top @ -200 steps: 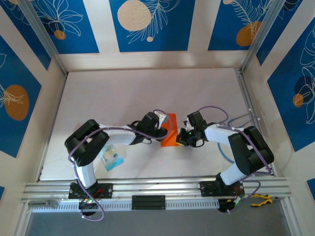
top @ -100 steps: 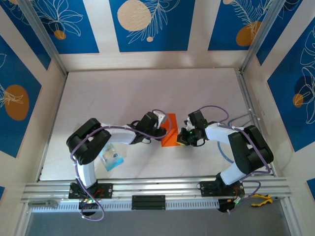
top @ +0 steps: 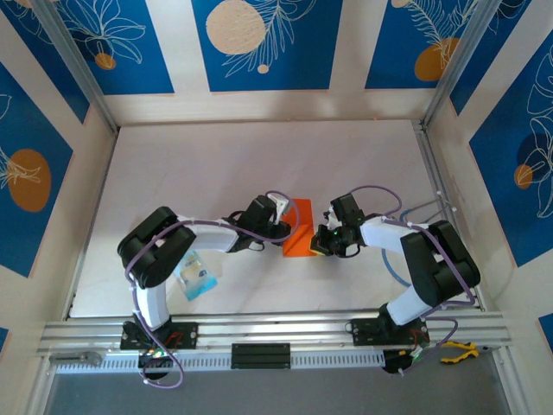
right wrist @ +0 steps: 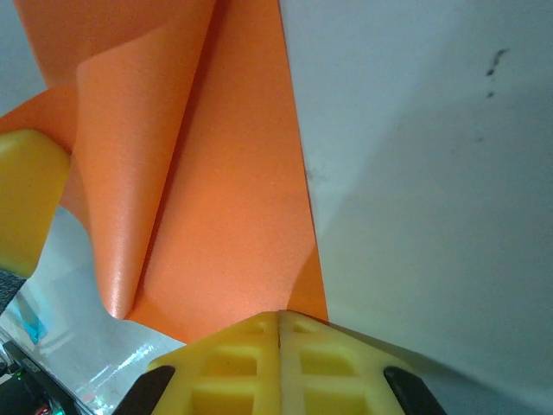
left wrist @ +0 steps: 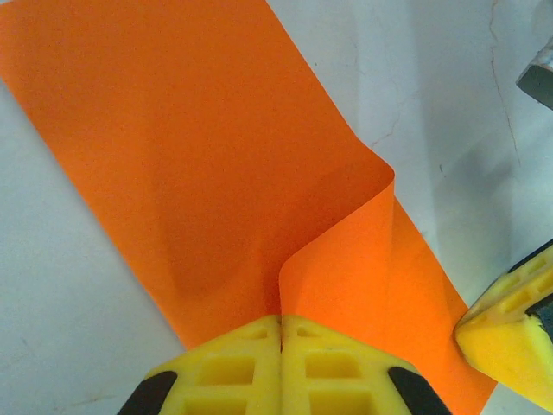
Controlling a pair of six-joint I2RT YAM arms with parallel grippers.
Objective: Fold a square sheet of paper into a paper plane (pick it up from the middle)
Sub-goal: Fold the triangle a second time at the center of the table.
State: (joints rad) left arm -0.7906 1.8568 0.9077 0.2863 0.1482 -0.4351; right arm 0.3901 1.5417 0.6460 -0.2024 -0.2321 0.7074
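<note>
Left wrist view had your left gripper (left wrist: 281, 322) clamped tight on the left edge of the orange sheet (left wrist: 199, 156), a flap curling up from the pads. Your right gripper (right wrist: 279, 318) was closed too, apparently pinching the sheet's near right edge, though that contact was hard to read. The packet (top: 197, 277) lay well off to the sheet's left. To fold cleanly, you wanted the right hold as anchor while the flap travelled across, edges matched before creasing. Both arms were bent inward, wrists low at the sheet's opposite sides.
</note>
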